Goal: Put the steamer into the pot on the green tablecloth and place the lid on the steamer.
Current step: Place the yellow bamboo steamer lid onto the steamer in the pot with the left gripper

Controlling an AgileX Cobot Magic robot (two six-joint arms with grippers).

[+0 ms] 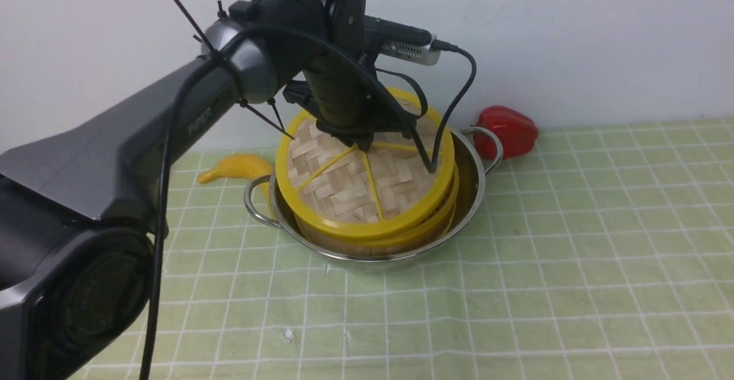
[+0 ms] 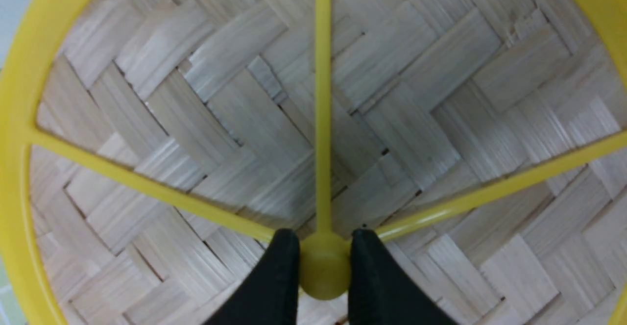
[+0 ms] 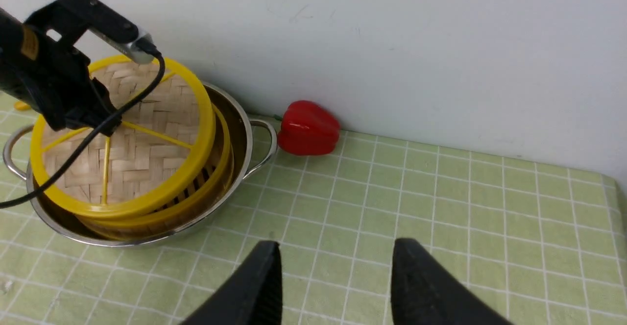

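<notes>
Seating the lid (image 1: 344, 191) is my job now. On the green tablecloth (image 1: 573, 254) the pot (image 1: 477, 182) holds the steamer (image 3: 196, 190), and the lid lies tilted on it, with the left gripper (image 2: 324, 240) pinched on the hub (image 2: 323, 273).
Spotter: How would you finish?
Me: I'd level it, centre rim over rim, lower gently, then let go. My right wrist view shows a gap toward the red pepper (image 3: 308, 128), slats peeking through; the front view hides that, I think. Only the left wrist view shows the pinch up close. The right gripper (image 3: 338, 261) hangs spread and empty above the cloth.
</notes>
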